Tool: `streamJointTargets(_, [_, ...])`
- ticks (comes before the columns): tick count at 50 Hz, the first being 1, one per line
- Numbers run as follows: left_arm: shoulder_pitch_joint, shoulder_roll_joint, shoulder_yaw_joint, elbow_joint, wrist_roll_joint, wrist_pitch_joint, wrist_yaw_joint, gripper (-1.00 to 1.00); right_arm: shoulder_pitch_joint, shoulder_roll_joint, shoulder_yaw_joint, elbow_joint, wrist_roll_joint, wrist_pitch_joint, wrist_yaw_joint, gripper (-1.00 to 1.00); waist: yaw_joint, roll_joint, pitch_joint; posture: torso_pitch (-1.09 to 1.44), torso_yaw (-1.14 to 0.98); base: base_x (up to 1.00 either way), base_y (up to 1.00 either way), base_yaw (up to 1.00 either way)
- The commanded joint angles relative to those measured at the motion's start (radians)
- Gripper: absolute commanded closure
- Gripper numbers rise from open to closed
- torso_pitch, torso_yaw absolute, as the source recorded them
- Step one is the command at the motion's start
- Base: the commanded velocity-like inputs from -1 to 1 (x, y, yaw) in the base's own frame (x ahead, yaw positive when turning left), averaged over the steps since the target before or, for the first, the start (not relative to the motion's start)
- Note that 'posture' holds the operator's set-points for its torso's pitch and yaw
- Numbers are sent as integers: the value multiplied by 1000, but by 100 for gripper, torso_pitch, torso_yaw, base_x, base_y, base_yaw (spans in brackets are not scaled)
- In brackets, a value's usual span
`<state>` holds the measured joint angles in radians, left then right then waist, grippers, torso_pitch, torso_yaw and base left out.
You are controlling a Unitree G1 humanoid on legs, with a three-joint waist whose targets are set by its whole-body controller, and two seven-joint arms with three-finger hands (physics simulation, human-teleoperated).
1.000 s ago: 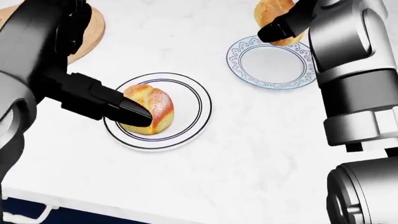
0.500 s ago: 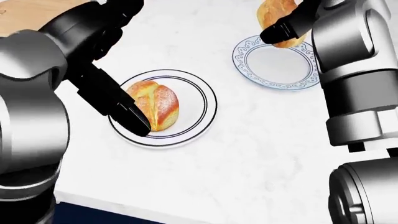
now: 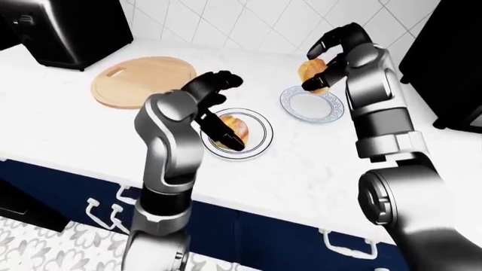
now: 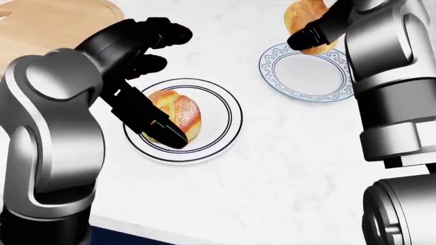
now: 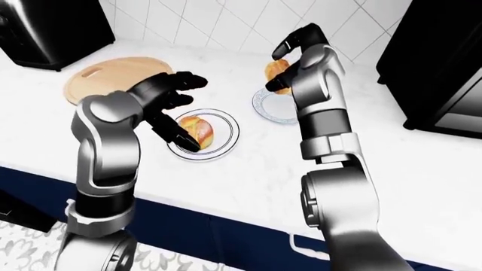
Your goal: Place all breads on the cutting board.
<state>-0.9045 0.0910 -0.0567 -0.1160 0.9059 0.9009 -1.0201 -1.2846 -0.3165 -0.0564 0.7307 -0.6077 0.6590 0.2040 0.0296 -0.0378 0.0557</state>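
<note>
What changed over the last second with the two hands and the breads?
The left hand moved right, bringing its open fingers around the bread roll, one finger still against it on the striped plate. Right hand still holds the second roll above the blue-patterned plate. Cutting board unchanged.

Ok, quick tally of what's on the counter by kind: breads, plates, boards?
Breads: 2, one on the black-ringed plate under the left hand, one held in the right hand above the blue-patterned plate.
Plates: 2.
Cutting board: 1.
Total: 5.
</note>
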Motion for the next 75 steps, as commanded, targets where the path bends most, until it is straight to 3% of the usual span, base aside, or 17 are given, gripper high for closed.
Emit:
streamJointTargets(1, [-27,0,1,-36,10,-17,11,-62,-41,-14,-3,-50,-9,-17,-10,100,0,-1,-34,0,0,0,0,0])
streamJointTargets(3, [-21,-3,3,-29,8,-26,17,-69,-39,-15,-3,-55,-10,-14,-8,100,1,-2,-34,0,0,0,0,0])
streamJointTargets(28, [19,-6,11,43,-30,-93,84,-46,-35,-18,-7,-11,12,-46,-39,100,0,-1,-38,0,0,0,0,0])
streamJointTargets(37, [30,-3,14,50,-43,-109,101,-21,-31,-15,-5,-8,14,-50,-43,100,-1,0,-41,0,0,0,0,0])
streamJointTargets(42, [37,-4,11,51,-49,-123,113,-18,-37,-19,-6,-11,15,-45,-35,100,-2,1,-42,0,0,0,0,0])
streamJointTargets(56, [28,5,22,70,-71,-171,181,28,-25,-24,-5,-53,7,-30,-17,100,-3,2,-44,0,0,0,0,0])
streamJointTargets(69, [-124,33,55,30,-113,-73,192,100,-11,-54,-22,-181,5,19,62,100,-1,0,-34,0,0,0,0,0])
streamJointTargets(75, [-185,60,65,16,-145,-26,197,100,-12,-60,-12,-227,-10,40,92,100,-2,3,-30,0,0,0,0,0])
